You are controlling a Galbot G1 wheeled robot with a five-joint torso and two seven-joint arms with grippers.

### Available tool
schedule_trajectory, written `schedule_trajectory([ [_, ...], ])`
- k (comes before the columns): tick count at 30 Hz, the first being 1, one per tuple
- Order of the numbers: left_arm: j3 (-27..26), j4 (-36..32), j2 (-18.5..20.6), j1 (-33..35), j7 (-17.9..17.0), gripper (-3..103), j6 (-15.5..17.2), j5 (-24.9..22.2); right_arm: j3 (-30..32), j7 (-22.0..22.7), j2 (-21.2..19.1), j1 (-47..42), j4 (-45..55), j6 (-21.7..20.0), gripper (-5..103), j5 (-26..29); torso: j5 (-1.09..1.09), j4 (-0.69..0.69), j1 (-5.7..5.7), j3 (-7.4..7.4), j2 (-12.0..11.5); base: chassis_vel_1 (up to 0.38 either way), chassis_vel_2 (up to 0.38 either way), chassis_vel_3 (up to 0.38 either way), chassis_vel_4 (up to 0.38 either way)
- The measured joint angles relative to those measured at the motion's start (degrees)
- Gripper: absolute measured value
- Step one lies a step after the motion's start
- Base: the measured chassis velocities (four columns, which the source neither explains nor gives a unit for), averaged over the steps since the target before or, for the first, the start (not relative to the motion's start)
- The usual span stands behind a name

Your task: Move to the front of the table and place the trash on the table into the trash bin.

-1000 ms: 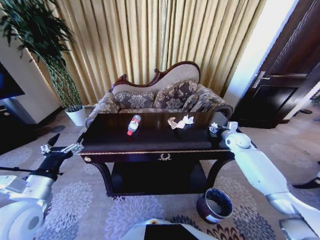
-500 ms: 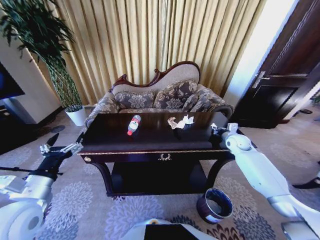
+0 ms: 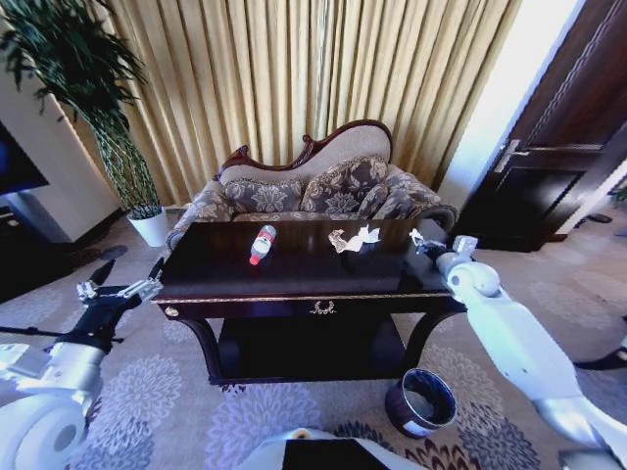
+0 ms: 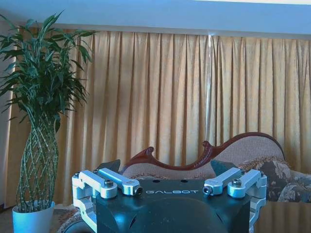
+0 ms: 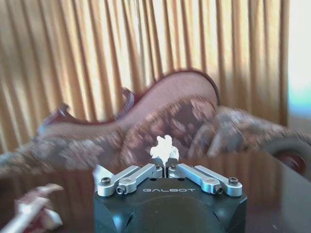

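1. While the head view covers the table (image 3: 294, 279), it shows one bottle (image 3: 262, 244), one paper wad (image 3: 353, 239) and one trash bin (image 3: 421, 401), at 5 o'clock off the table.
2. Right wrist view: right gripper (image 5: 167, 171) closed.
3. Left wrist view: left gripper (image 4: 170, 190) open.

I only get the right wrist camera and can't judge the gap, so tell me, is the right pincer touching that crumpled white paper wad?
Observer: Yes. In the head view the right pincer hangs over the right end of the large dark glossy wooden table, holding the crumpled white paper wad.
Operator: Where's the bin?
Observer: The small round dark trash bin stands on the carpet, near the table's front right leg.
Operator: And the other arm?
Observer: The left pincer is open, off the table's left end.
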Motion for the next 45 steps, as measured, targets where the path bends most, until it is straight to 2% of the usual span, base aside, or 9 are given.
schedule_trajectory([
  [6, -0.18, -0.02, -0.31, 0.31, -0.05, 100, -0.06, -0.22, 6.70, -0.01, -1.16, -9.16, 11.42, 0.69, 1, 1.08, 0.03, -0.01, 0.00, 0.00, 0.00, 0.000, 0.000, 0.000, 0.000],
  [9, 0.17, -0.02, -0.24, 0.03, -0.14, 100, -0.09, -0.25, 12.38, 0.08, -1.30, -16.10, 18.91, 0.74, 1, 2.14, 0.01, -0.01, 0.00, -0.01, 0.00, 0.000, 0.000, 0.000, 0.000],
  [11, 0.29, 0.01, -0.21, -0.05, -0.17, 100, -0.09, -0.26, 13.76, 0.13, -1.21, -18.01, 20.57, 0.98, 1, 2.18, 0.01, -0.01, 0.00, 0.00, 0.00, 0.000, 0.000, 0.000, 0.000],
  [15, 0.37, 0.34, -0.21, -0.30, -0.24, 100, -0.09, -0.34, 17.09, 0.33, 0.41, -23.59, 24.55, 2.82, 1, 0.18, 0.01, 0.00, 0.00, 0.00, 0.00, 0.000, 0.000, 0.000, 0.000],
  [18, 0.36, 0.73, -0.29, -0.34, -0.27, 100, -0.01, -0.41, 18.98, 0.42, 3.10, -28.32, 27.51, 4.65, 1, -2.10, 0.03, -0.01, -0.01, 0.00, 0.00, 0.000, 0.000, 0.000, 0.000],
  [21, 0.36, 0.80, -0.31, -0.39, -0.75, 100, 0.69, -0.48, 19.51, 0.43, 4.83, -30.81, 28.98, 5.46, 1, -3.66, 0.02, 0.00, 0.00, 0.00, 0.00, 0.000, 0.000, 0.000, 0.000],
  [24, 0.34, 0.78, 0.01, -0.76, -1.99, 100, 2.96, -1.19, 19.69, 0.43, 6.84, -33.88, 31.17, 5.89, 1, -5.18, 0.02, -0.01, -0.01, 0.00, 0.00, 0.000, 0.000, 0.000, 0.000],
  [29, 0.34, 0.81, 0.28, -1.12, -2.95, 100, 4.95, -1.90, 19.43, 0.30, 8.06, -35.88, 33.95, 5.90, 1, -5.94, 0.02, -0.01, 0.00, 0.00, 0.00, 0.000, 0.000, 0.000, 0.000],
  [45, 0.21, 1.36, 0.28, -0.81, -2.96, 100, 5.43, -2.23, 18.95, 0.17, 8.72, -36.74, 35.69, 5.61, 1, -7.43, 0.02, 0.00, 0.00, 0.01, -0.01, 0.022, -0.024, -0.023, 0.020],
])
